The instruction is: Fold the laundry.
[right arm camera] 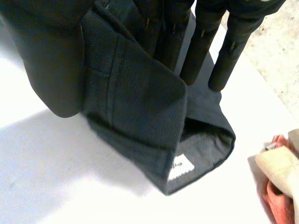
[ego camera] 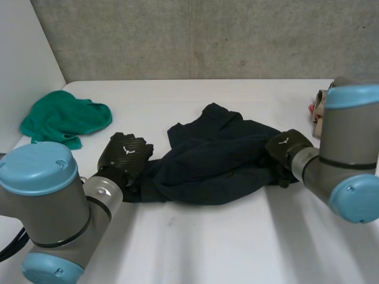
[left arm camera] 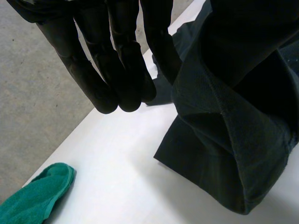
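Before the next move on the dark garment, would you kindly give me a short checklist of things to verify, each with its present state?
1. Is the left hand at the left end of the dark garment? ok.
2. Is the right hand at its right end? ok.
3. Does the right hand pinch the hem? ok, the hem is raised off the table.
4. Does the left hand hold the cloth? ok.
5. Is the garment flat between the hands? not ok, it is bunched and creased.
6. Are the green cloth and the beige bundle apart from the garment? ok.
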Robot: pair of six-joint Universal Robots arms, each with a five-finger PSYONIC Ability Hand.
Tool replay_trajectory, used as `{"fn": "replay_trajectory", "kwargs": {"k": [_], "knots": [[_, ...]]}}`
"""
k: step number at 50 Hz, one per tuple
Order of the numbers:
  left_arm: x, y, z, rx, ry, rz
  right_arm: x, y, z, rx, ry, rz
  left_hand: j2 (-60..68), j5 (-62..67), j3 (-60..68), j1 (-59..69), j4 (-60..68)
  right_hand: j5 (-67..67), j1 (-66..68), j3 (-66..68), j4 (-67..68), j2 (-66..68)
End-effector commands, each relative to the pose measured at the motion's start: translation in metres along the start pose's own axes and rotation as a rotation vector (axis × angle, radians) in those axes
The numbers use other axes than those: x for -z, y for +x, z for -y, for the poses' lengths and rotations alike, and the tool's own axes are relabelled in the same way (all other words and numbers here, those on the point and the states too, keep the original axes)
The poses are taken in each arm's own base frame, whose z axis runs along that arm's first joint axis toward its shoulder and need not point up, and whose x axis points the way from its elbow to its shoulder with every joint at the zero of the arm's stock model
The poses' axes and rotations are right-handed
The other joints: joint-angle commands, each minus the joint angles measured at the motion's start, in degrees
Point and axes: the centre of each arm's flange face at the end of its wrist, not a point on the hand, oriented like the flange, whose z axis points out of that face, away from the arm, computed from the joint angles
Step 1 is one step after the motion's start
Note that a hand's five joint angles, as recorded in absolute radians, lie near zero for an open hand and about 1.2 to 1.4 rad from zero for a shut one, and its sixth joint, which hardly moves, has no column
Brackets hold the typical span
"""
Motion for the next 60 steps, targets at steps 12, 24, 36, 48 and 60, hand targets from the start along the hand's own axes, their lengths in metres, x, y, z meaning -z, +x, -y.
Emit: {"fn": "replay_trajectory", "kwargs": {"k": [12, 24, 36, 48, 60], "knots": [[0.012, 0.006, -0.006, -0.019, -0.089, -0.051, 0.057, 0.016, 0.061, 0.015, -0.041, 0.289, 10.9, 12.7, 11.4, 12.3, 10.6, 11.9, 10.6, 10.6, 10.9, 10.3], [0.011, -0.003, 0.002, -0.006, -0.062, -0.026, -0.019, -0.021, 0.027, 0.056, -0.032, 0.282, 9.7, 11.6, 10.3, 11.1, 9.4, -0.3, -1.7, -1.6, -1.3, -1.9], [0.001, -0.006, 0.001, -0.005, -0.051, -0.04, -0.058, -0.029, 0.045, 0.016, 0.298, 0.061, -24.7, -22.8, -24.1, -23.2, -24.9, -6.1, -7.4, -7.4, -7.0, -7.6], [0.004, -0.042, 0.02, 0.032, -0.054, -0.003, -0.061, -0.035, 0.048, 0.078, 0.33, 0.081, -56.1, -54.2, -55.5, -54.6, -56.3, -3.9, -5.2, -5.2, -4.9, -5.5], [-0.008, -0.065, 0.032, 0.212, -0.131, 0.0, -0.023, -0.013, 0.079, 0.112, 0.357, 0.13, -57.4, -55.5, -56.9, -56.0, -57.7, -3.2, -4.6, -4.5, -4.2, -4.8]]}}
